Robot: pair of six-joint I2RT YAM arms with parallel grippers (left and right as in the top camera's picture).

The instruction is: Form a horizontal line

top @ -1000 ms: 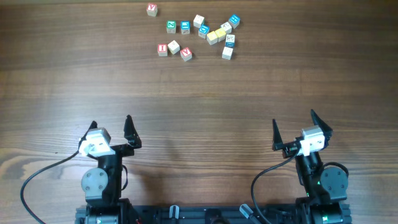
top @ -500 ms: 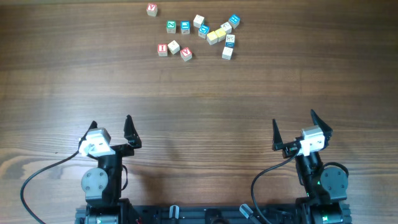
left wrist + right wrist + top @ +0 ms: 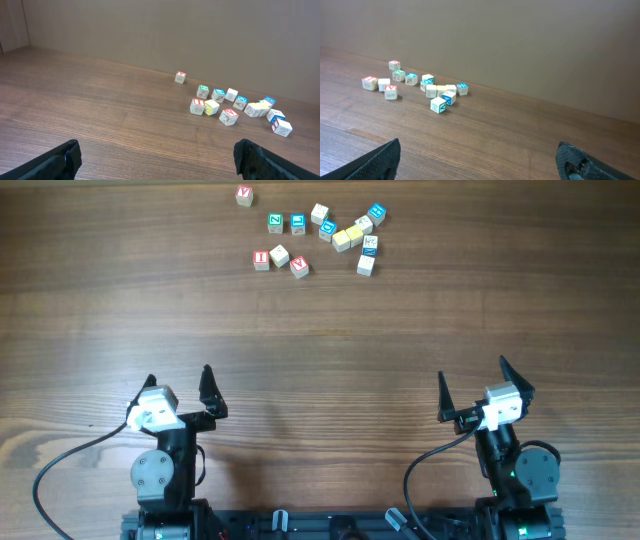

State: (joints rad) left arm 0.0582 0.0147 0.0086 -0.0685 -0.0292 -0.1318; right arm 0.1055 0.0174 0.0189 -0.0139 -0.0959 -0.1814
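Small wooden letter cubes lie scattered at the table's far side, and no horizontal line shows among them. A red-lettered cube (image 3: 261, 259), a plain pale cube (image 3: 279, 255) and another red-lettered cube (image 3: 299, 267) sit close together. A yellow cube (image 3: 342, 240) and a white dark-marked cube (image 3: 365, 265) lie to their right. One more red-lettered cube (image 3: 244, 195) stands alone at the far left (image 3: 180, 77). My left gripper (image 3: 178, 377) (image 3: 157, 160) and right gripper (image 3: 472, 372) (image 3: 479, 160) hover open and empty near the front edge, far from the cubes.
Green-lettered (image 3: 275, 222) and blue-lettered cubes (image 3: 298, 223) (image 3: 376, 213) mix into the cluster. A wide band of bare wooden table (image 3: 320, 330) separates cubes and grippers. A black cable (image 3: 60, 465) trails at front left.
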